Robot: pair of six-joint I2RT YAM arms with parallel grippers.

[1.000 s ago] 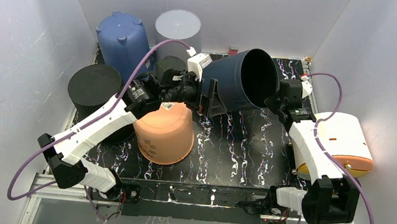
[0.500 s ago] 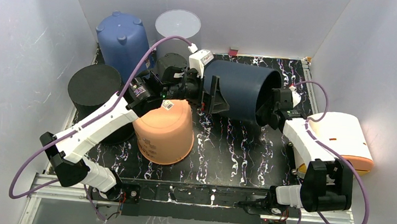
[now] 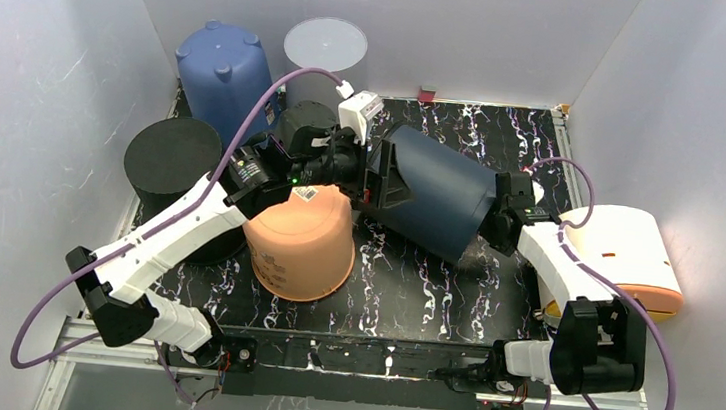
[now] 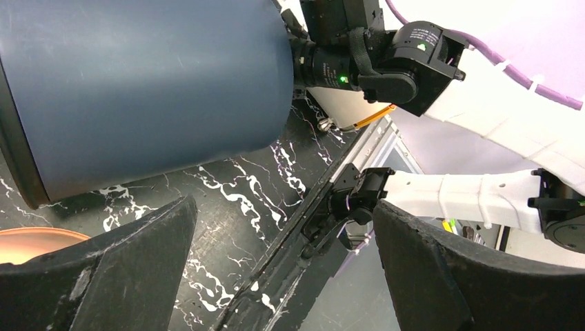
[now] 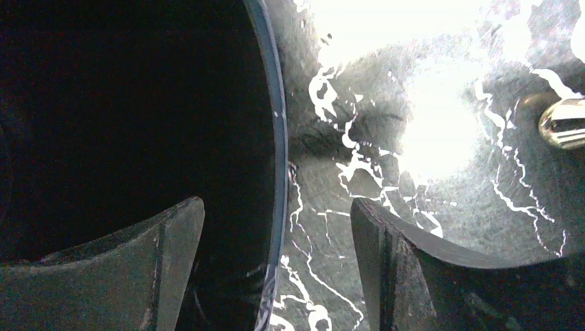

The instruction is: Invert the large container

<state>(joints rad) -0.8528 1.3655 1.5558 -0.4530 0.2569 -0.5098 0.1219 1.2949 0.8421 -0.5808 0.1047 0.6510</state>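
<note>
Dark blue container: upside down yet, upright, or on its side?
On its side, tilted; not upside down. The top view shows the dark blue container with its mouth toward the right gripper and base toward the left gripper.

Plain white walls box in a black, white-veined table.

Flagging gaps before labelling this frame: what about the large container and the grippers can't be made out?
- Inside of the large container: right wrist view, lost in shadow.
- Whether its rim rests on the table: top view, right gripper and its own body cover it.
- Whether left gripper touches its base: top view, the arm overlaps; left wrist view cuts it off.
</note>
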